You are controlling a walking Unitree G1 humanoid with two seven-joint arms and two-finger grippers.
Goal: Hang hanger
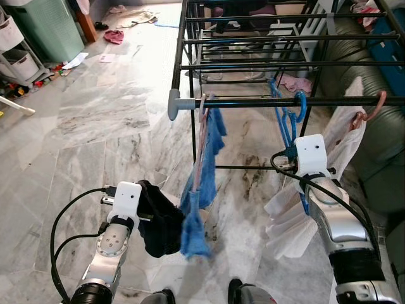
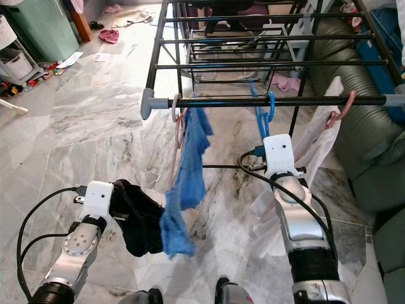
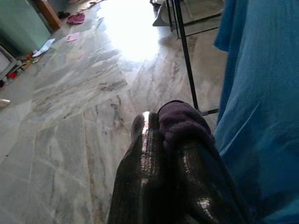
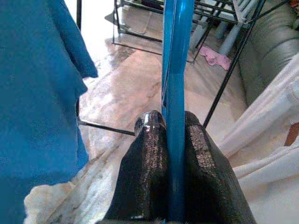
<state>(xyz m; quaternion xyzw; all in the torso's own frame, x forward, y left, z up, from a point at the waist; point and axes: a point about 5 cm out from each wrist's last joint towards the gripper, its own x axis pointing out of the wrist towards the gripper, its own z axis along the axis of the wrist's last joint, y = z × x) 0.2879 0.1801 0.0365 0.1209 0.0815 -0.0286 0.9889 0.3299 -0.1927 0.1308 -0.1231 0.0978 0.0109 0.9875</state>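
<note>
Right gripper (image 4: 174,135): fingers pinched on the blue hanger (image 1: 286,123), one each side of its bar, at 2 o'clock in the head view.
Hanger: hook is looped over the front rail (image 1: 285,101) of the rack (image 1: 190,63); body hangs below, down to the gripper. It looks hung, or very nearly.
Left gripper (image 3: 163,140): fingers pressed together on a dark cloth (image 1: 158,218), low at 8 o'clock.
Neighbours on rail: blue towel (image 1: 205,164) on a pink hanger (image 1: 204,114) toward 9 o'clock of the blue hanger; white garment (image 1: 316,190) on another pink hook (image 1: 370,111) toward 3 o'clock.
Risk, release: if the hook sits only partly over the rail, letting go could drop the hanger to the floor (image 1: 114,126).
Risk, withdrawal: pulling back while the pads grip would drag the hook off or slide it along the rail.
Risk, snag: the white garment hangs just beside the right wrist; a sideways exit toward 3 o'clock may catch it.
Risk, left arm: the dark cloth touches the towel's lower end; lifting could tug the towel.
Open room: bare rail between towel and blue hanger; clear floor toward 6 o'clock, so straight down and back looks the safest way out.
Edges: sofa (image 1: 380,76) close at 3 o'clock; rack legs ahead at 12.
</note>
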